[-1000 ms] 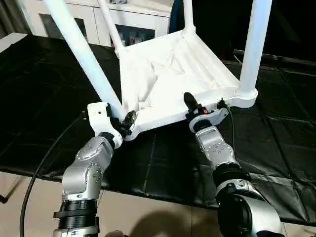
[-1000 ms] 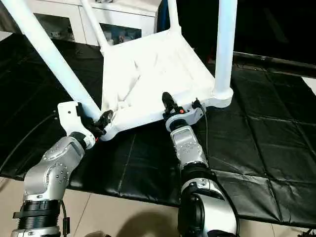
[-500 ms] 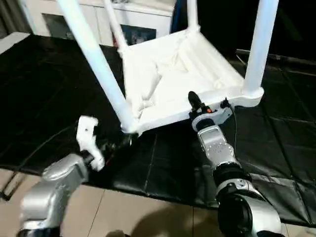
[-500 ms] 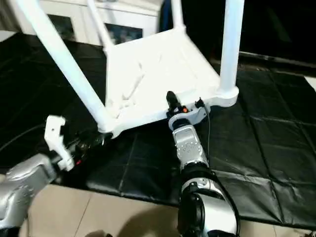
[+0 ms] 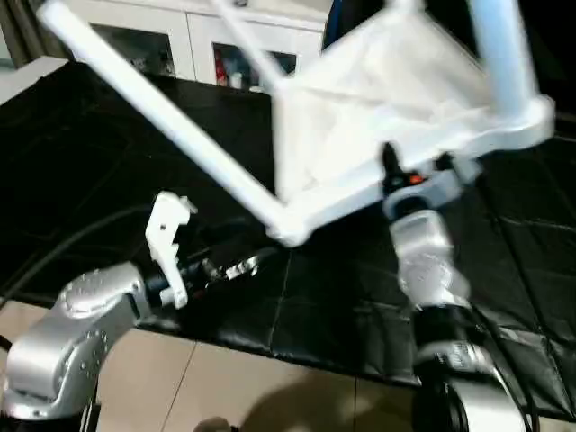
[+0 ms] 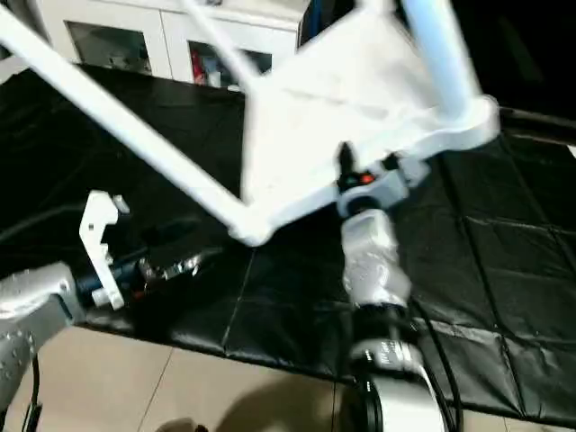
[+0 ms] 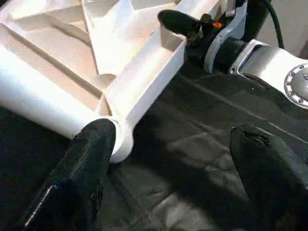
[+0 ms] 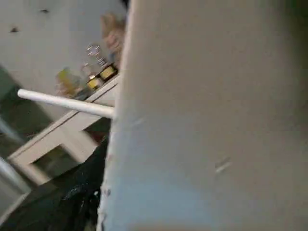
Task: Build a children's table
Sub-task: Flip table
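The children's table (image 5: 396, 99) is upside down and tilted, its ribbed underside facing up and toward the robot. It sits above a black mat (image 5: 108, 153) that covers a work table. One long leg (image 5: 162, 117) slants up and away from the near corner socket (image 5: 290, 232) toward the robot's left; another leg (image 5: 500, 54) rises from the socket on the robot's right. Whether the near corner touches the mat or hangs just above it cannot be told.

The right pincer (image 5: 394, 169) is at the near edge of the tabletop, between the two near sockets. One black finger (image 7: 179, 22) lies over the rim onto the ribbed side, so the pincer is pinching the table's edge. In the right wrist view the white plastic (image 8: 211, 125) sits right up against the camera.

The left pincer (image 7: 173, 163) is spread wide and holds nothing. It sits low over the mat, just beside the near corner socket and apart from it. In its own wrist view one black finger (image 7: 82, 168) overlaps the socket's rounded end, while the other finger (image 7: 269, 168) stands well off over the bare mat.

Behind the mat stands a white cabinet (image 5: 180, 36) with glass doors. The floor nearest the robot is pale tile (image 5: 270, 387).
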